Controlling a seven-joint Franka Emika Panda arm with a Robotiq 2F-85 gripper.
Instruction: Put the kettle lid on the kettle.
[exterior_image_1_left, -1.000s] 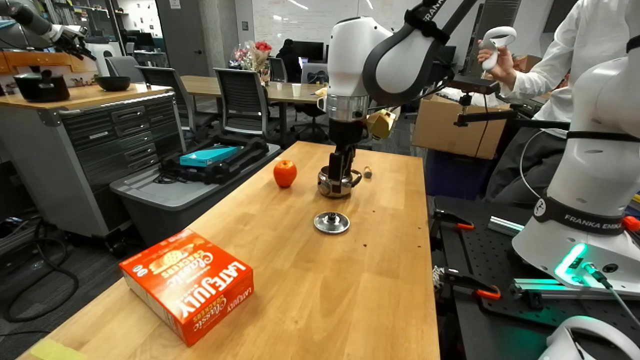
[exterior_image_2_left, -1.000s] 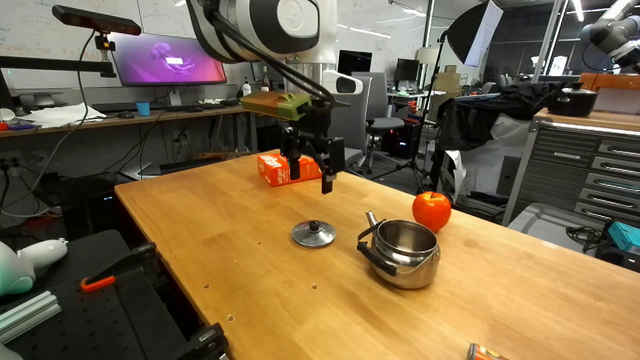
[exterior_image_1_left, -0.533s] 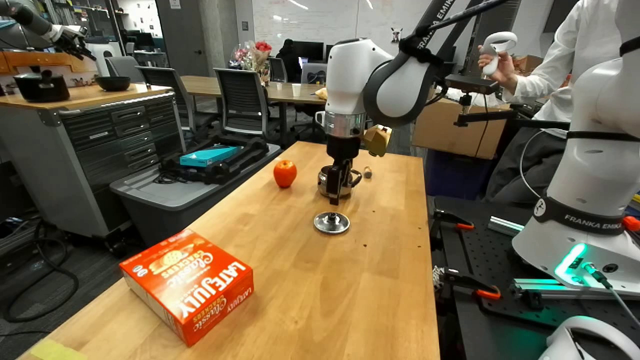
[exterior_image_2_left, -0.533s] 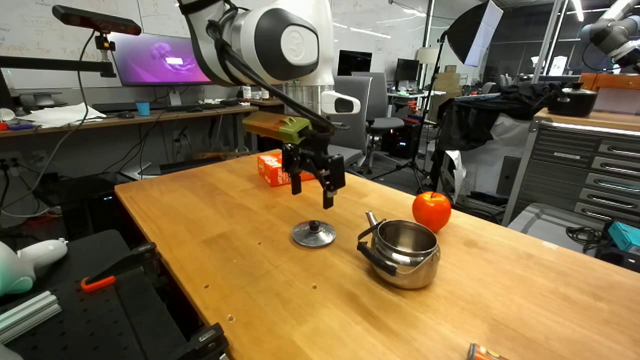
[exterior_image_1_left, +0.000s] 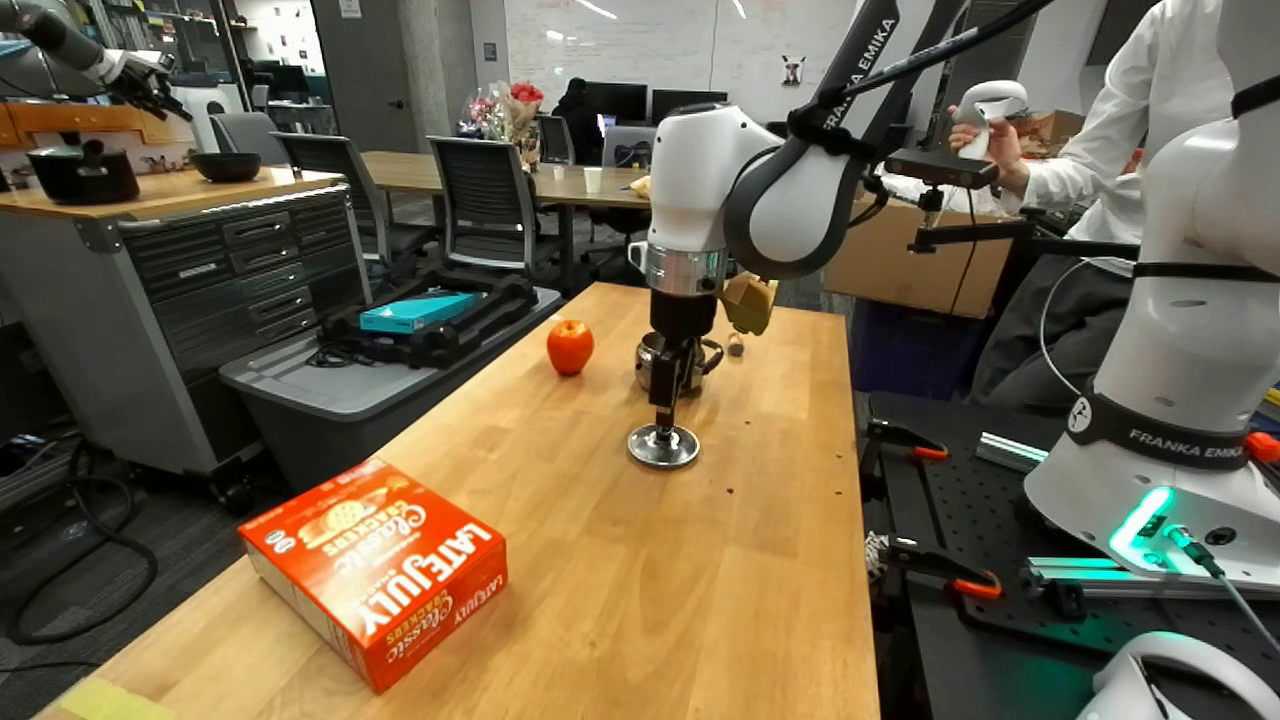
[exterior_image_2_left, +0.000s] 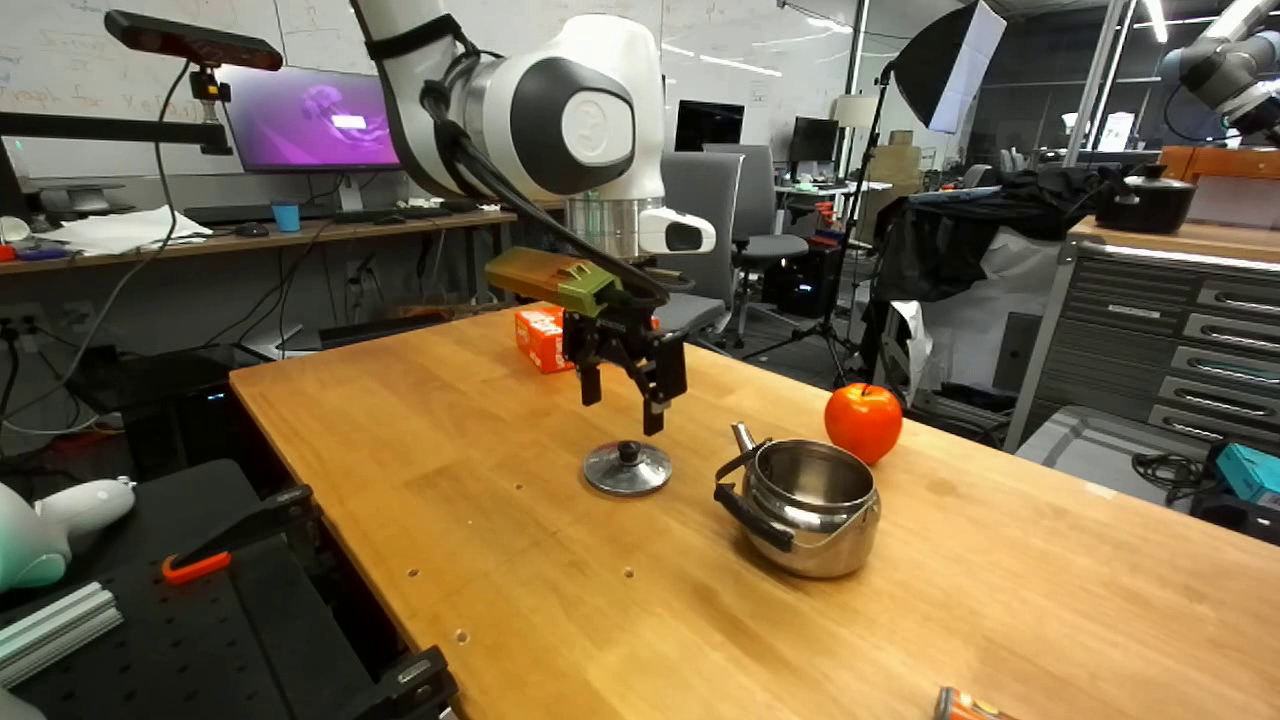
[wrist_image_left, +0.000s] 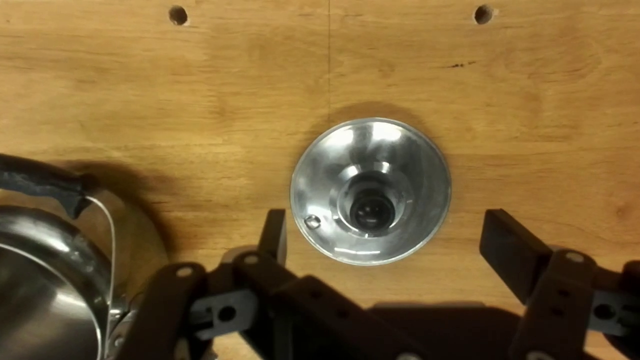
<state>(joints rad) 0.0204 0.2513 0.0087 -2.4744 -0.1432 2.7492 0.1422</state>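
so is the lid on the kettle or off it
Off: the kettle lid lies on the table, apart from the kettle, which stands uncovered, its inside showing.

Glossy metal kettle lid and kettle, smooth wooden table.

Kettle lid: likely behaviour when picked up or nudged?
The kettle lid looks like shiny metal, so probably stiff and somewhat slippery. Its small central knob may let it tilt if gripped off-centre. Lying flat, it would likely slide, not roll.
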